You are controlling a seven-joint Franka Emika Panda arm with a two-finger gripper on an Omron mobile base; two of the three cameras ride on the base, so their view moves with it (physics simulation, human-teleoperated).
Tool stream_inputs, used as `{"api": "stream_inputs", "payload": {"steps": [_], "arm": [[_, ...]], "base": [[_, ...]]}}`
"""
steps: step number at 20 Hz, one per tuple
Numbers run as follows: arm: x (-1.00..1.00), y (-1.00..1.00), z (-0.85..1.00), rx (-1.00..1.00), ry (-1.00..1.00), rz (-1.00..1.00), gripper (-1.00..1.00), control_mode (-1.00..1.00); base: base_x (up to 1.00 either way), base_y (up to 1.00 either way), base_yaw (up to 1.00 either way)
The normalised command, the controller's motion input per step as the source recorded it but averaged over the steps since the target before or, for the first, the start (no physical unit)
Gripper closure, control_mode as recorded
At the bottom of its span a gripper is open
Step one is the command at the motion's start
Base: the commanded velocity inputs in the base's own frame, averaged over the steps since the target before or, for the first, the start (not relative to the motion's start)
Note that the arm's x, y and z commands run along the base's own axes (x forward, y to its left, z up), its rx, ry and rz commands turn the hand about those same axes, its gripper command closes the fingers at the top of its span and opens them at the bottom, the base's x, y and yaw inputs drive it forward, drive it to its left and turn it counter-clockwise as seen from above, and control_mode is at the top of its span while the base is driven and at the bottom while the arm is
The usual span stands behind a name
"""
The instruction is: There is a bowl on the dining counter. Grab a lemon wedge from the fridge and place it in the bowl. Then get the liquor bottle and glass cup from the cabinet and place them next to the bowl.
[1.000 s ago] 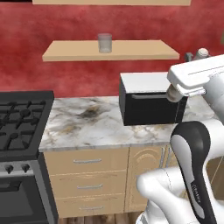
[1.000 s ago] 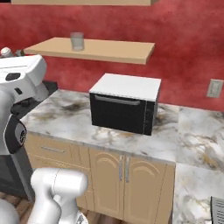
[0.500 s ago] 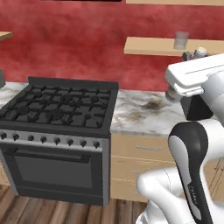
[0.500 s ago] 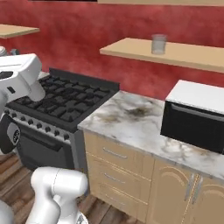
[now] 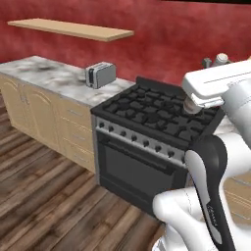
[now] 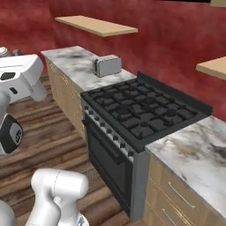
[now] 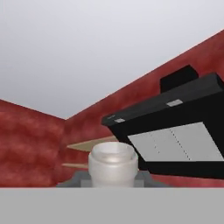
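You have one glass cup (image 7: pixel 113 164) clamped upright between the gripper (image 7: pixel 113 183) fingers, mouth toward the ceiling, carried high beside the arm, with one black stove (image 5: pixel 159 110) and one toaster (image 6: pixel 107 65) ahead.

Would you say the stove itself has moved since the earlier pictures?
No. The stove still abuts the marble counter; the base drove, shifting the whole view.

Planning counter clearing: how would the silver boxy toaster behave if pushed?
The silver boxy toaster sits low and wide, so it probably slides rather than tips. Flat-sided, it shouldn't roll; the smooth marble counter likely gives little grip.
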Motion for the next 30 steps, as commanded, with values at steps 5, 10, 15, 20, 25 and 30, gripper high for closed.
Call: {"api": "stream_inputs", "payload": {"steps": [5, 10, 15, 20, 25, 30], "arm": [[0.0, 0.0, 0.0, 0.0, 0.0, 0.0, 1.0, 1.0], [0.0, 0.0, 0.0, 0.0, 0.0, 0.0, 1.0, 1.0], [0.0, 0.0, 0.0, 0.0, 0.0, 0.0, 1.0, 1.0], [0.0, 0.0, 0.0, 0.0, 0.0, 0.0, 1.0, 1.0], [0.0, 0.0, 0.0, 0.0, 0.0, 0.0, 1.0, 1.0], [0.0, 0.0, 0.0, 0.0, 0.0, 0.0, 1.0, 1.0]], "base": [[0.0, 0.52, 0.79], [0.11, 0.42, 0.74], [0.68, 0.08, 0.68], [0.9, -0.36, 0.5], [1.0, -0.62, 0.37], [1.0, -0.62, 0.39]]}}
